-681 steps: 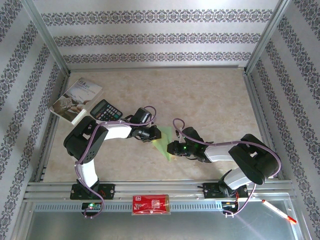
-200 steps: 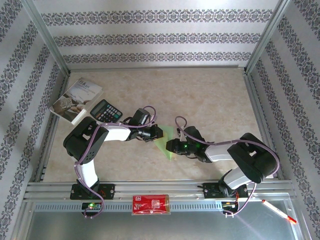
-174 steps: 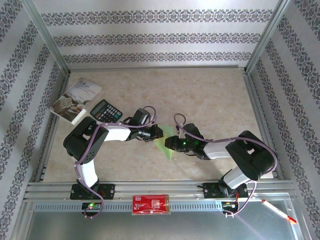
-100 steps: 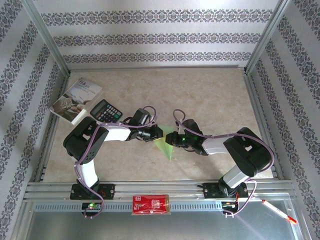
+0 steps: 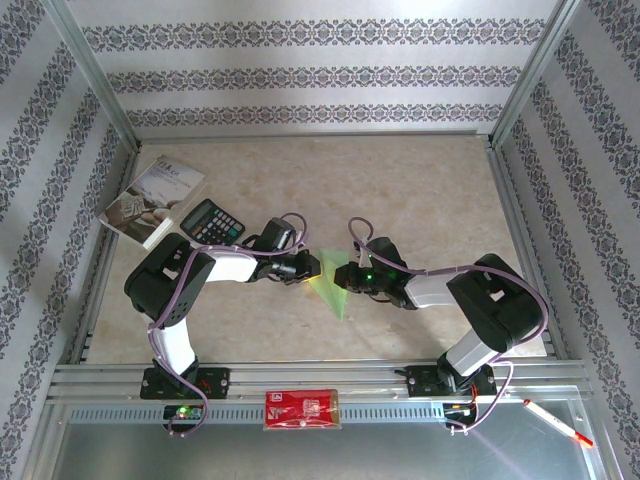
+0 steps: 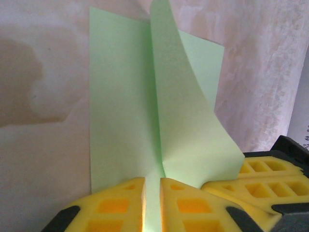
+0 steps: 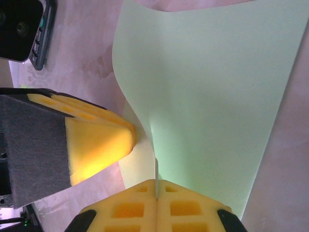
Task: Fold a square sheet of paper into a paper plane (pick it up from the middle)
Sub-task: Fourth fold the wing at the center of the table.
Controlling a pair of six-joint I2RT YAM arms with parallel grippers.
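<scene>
left gripper [image 6: 152, 193]: pads closing over the square sheet of paper [image 5: 332, 290], a small gap left
right gripper [image 7: 157, 192]: clamped fully closed on the same sheet's raised fold
paper: mid-table, calculator [image 5: 211, 221] at its 10 o'clock

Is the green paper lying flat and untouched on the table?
No: the green paper is pinched in the right pincer, with one flap curling up from a crease.

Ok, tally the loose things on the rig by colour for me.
Light green: 1, sheet of paper
Black: 1, calculator
Grey-white: 1, booklet
Red: 1, flat packet
White and red: 1, pen
Total: 5
</scene>
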